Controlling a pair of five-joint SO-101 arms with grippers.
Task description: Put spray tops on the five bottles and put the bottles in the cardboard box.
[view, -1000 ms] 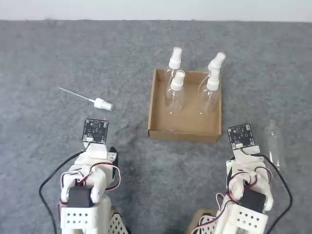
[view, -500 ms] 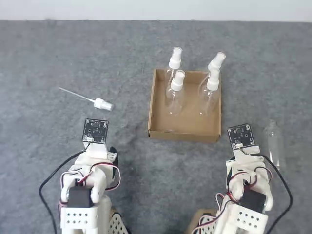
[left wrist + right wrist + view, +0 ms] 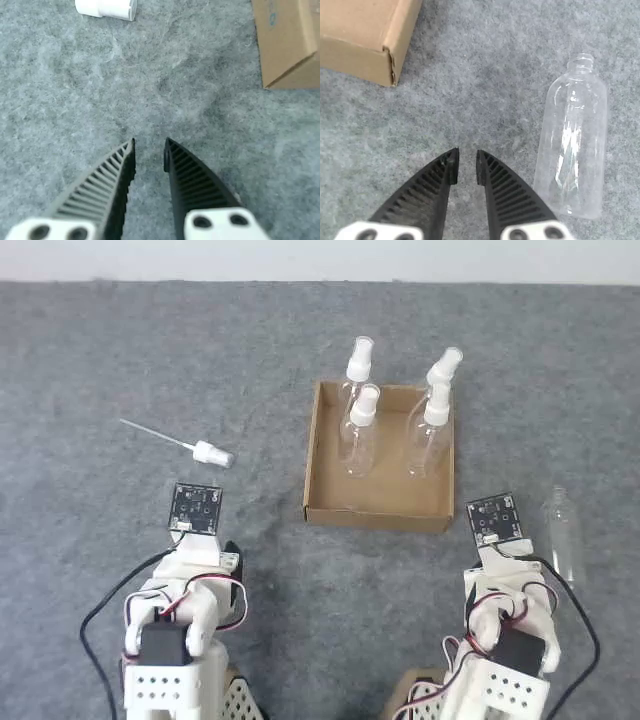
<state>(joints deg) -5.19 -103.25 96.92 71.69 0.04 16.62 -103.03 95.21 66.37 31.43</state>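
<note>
**Surroundings.** A grey surface (image 3: 120, 350) carries everything. The left arm (image 3: 180, 625) sits at lower left of the high view and the right arm (image 3: 505, 635) at lower right. Bare surface lies between each arm and the items ahead of it.

**Containers.** The box (image 3: 318, 455) stands open at upper centre of the high view. It holds four capped bottles (image 3: 358, 445), upright in two columns of two. The top of the rear right one leans to the right.

**Loose items.**
- The spray top (image 3: 212, 453) lies on its side left of the box. Its thin tube runs toward upper left.
- The open bottle (image 3: 563, 535) lies on its side at the right edge, below and right of the box, just beside the right arm. Its neck points toward the top of the frame.

**Fingers.**
- The left fingers (image 3: 112, 185) are slightly apart, with only surface between them.
- The right fingers (image 3: 427, 192) stand a narrow gap apart and grip nothing.

**View differences.**
- The left wrist view places the spray top (image 3: 106, 7) at its upper edge and a box corner (image 3: 287, 40) at upper right.
- The right wrist view places the open bottle (image 3: 572, 145) at right, showing its bare threaded neck, and a box corner (image 3: 365, 40) at upper left.
- The box contents appear in the high view.
</note>
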